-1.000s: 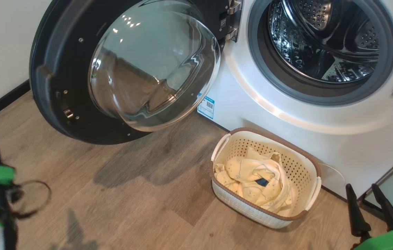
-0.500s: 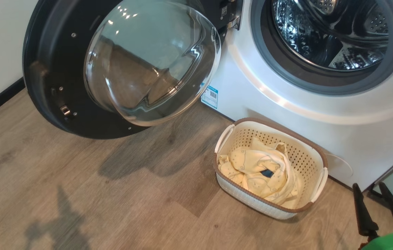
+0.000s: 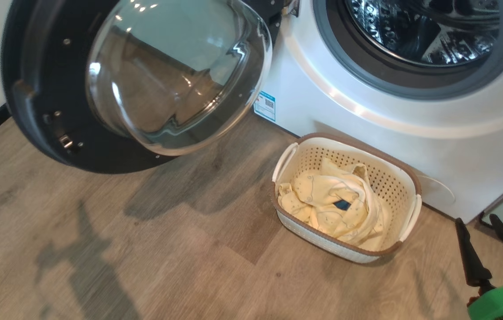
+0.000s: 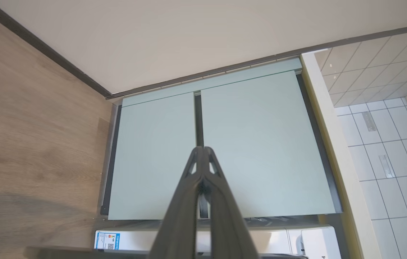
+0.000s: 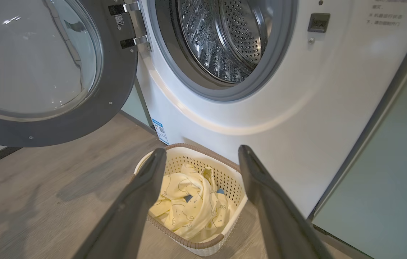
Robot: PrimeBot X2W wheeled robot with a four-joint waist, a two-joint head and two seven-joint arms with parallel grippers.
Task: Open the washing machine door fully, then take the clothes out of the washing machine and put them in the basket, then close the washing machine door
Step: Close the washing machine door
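Door [image 3: 145, 80] of the washing machine [image 3: 367, 133] stands swung wide to the left. Its black ring and bulging glass face out, and its lower edge hangs above the wood floor [image 3: 145, 249]. The steel drum [image 3: 425, 31] is open to view behind the grey seal.

Basket [image 3: 318, 238] sits on the floor just in front of the machine, below the opening and right of the blue label [image 3: 265, 106]. Clothes [image 3: 331, 204] are heaped inside it: cream-yellow fabric with a small dark patch on top.

Right end effector [image 3: 491, 253] is low, to the right of the basket and apart from it. Its fingers are spread wide with nothing between them (its wrist view looks straight over the basket).

Left end effector [image 4: 203, 151] has its fingers pressed together, tips meeting, holding nothing. It points at the seam between two pale green cabinet doors [image 4: 261, 144].
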